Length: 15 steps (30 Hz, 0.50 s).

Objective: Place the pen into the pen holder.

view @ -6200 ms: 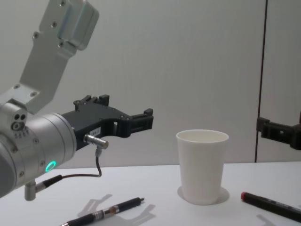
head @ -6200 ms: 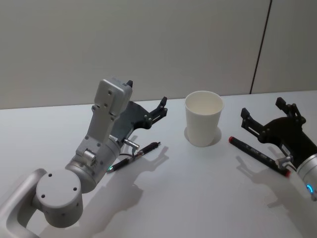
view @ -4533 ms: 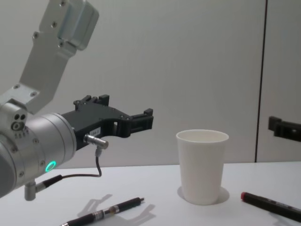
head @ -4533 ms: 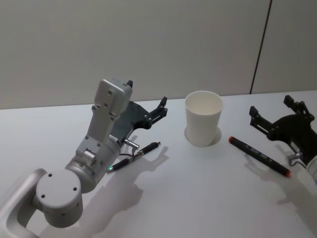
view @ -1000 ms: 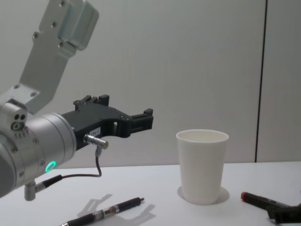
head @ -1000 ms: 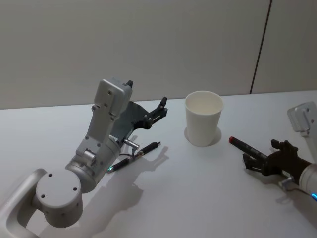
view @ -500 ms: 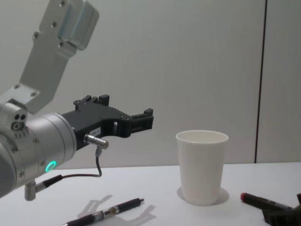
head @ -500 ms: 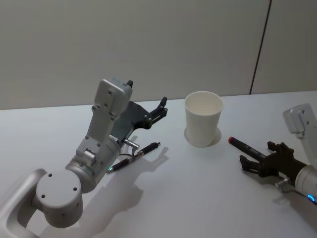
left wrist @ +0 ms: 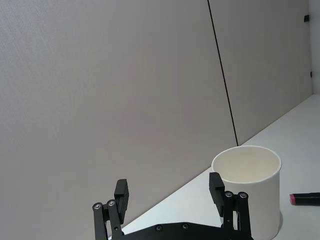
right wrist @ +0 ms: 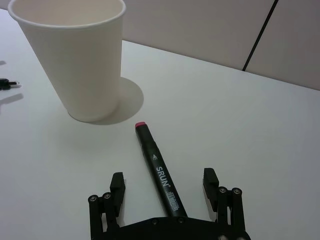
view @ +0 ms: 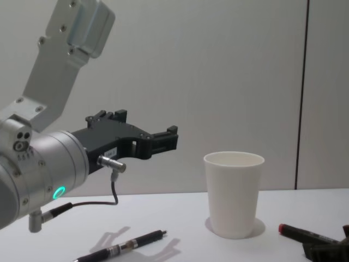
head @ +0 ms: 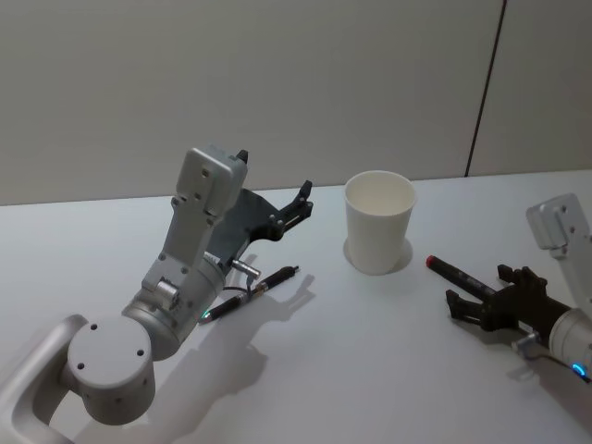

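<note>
Your right gripper [right wrist: 164, 178] low, fingers spread, 1 either side of the pen [right wrist: 159, 176] | pen flat toward the table's [head: 370, 370] right edge, near the pen holder [head: 380, 222] | likely light, stiff, slick: pinch mid-barrel | left gripper [left wrist: 169, 185] parked aloft, fingers apart.

White table [head: 370, 361], grey wall [head: 185, 74] w/ dark vert. seam [head: 487, 83].
</note>
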Tool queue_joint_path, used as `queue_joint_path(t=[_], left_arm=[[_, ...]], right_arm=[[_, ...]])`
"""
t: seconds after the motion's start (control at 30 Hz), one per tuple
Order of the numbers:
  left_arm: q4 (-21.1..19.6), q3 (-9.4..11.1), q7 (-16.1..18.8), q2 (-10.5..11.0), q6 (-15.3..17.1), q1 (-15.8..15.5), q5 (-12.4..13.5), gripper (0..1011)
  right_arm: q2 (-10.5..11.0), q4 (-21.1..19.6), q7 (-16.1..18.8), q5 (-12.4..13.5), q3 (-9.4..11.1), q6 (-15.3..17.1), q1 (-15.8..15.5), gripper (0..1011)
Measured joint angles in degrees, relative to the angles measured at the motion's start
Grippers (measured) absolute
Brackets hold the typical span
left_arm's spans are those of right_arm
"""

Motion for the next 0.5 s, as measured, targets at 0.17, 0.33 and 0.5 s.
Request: queue_joint_path(t=[0.17,0.33,0.5], left_arm=[[0.00,0.00,0.00,0.00,0.00,0.00,0.00,1001],[0.00,0.00,0.00,0.00,0.00,0.00,0.00,1001],[0.00,0.00,0.00,0.00,0.00,0.00,0.00,1001]], right_arm=[[-0.03,0.02,0.00,0.00,-0.01,-0.03,0.00,1002],[-0.05,0.07,-0.06,0.10,0.01,-0.22,-0.03,1001],[-0.05,0.07,-0.13,0.22,0.02,-0.35,-0.05,1002]])
